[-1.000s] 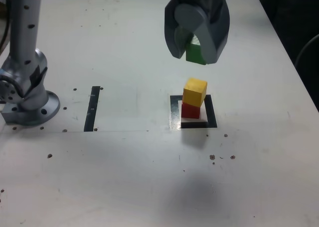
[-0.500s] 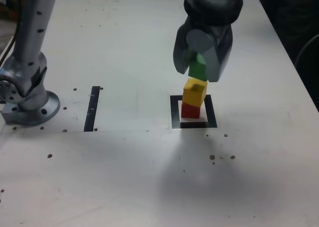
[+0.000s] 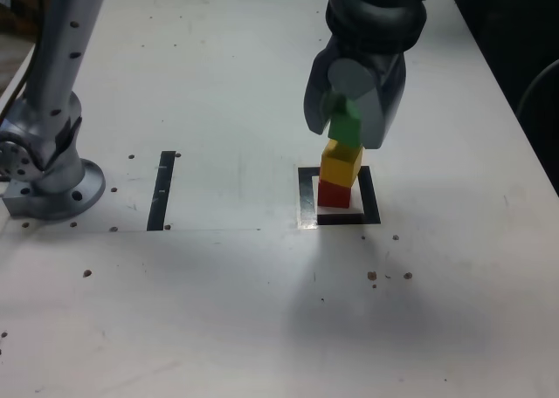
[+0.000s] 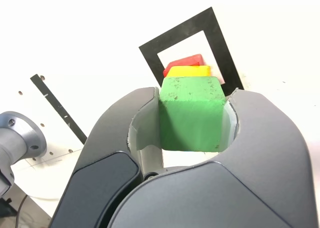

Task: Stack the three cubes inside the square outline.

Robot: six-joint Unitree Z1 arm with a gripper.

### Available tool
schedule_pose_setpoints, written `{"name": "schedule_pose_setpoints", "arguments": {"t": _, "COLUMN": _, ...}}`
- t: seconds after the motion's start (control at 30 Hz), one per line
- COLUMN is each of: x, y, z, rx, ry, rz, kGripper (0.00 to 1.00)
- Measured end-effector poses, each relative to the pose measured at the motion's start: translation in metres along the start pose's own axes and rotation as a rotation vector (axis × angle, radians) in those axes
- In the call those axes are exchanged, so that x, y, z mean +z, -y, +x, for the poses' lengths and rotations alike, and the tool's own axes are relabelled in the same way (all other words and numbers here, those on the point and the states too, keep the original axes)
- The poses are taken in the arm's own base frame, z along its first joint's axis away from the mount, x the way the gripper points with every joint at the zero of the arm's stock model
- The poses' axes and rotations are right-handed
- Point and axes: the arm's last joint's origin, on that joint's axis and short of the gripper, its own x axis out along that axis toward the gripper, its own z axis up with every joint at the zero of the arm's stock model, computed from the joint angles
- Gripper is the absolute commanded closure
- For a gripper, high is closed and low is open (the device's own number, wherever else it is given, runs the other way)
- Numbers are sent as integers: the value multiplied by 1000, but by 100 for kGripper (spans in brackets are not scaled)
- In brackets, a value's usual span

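The green cube (image 3: 347, 126), clenched in the claw (image 3: 353, 119), is held just above the yellow cube (image 3: 341, 164); red cube (image 3: 334, 194) beneath, inside the square outline (image 3: 305, 195); lowering and release are judged outstanding.

The white tabletop (image 3: 218, 311) is carrying everything; the square outline (image 3: 338, 196) of black tape is lying flat on it toward the exterior view's right, and the red cube (image 3: 334, 193) is sitting directly on the white centre of that outline; a straight narrow black tape strip (image 3: 162, 189) is lying well apart, toward the exterior view's left; the arm's grey round base (image 3: 44, 175) is standing near the left edge; small dark specks (image 3: 389, 276) are dotting the surface.
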Motion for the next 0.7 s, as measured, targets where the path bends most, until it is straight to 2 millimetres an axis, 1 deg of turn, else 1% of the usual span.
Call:
{"name": "schedule_pose_setpoints", "arguments": {"t": 0.47, "x": 0, "y": 2, "z": 5, "rx": -41, "ry": -10, "rz": 1, "kGripper": 79}}
{"name": "schedule_pose_setpoints", "arguments": {"t": 0.57, "x": 0, "y": 2, "z": 5, "rx": -45, "ry": -9, "rz": 1, "kGripper": 74}}
{"name": "schedule_pose_setpoints", "arguments": {"t": 0.7, "x": 0, "y": 2, "z": 5, "rx": -51, "ry": -11, "rz": -6, "kGripper": 63}}
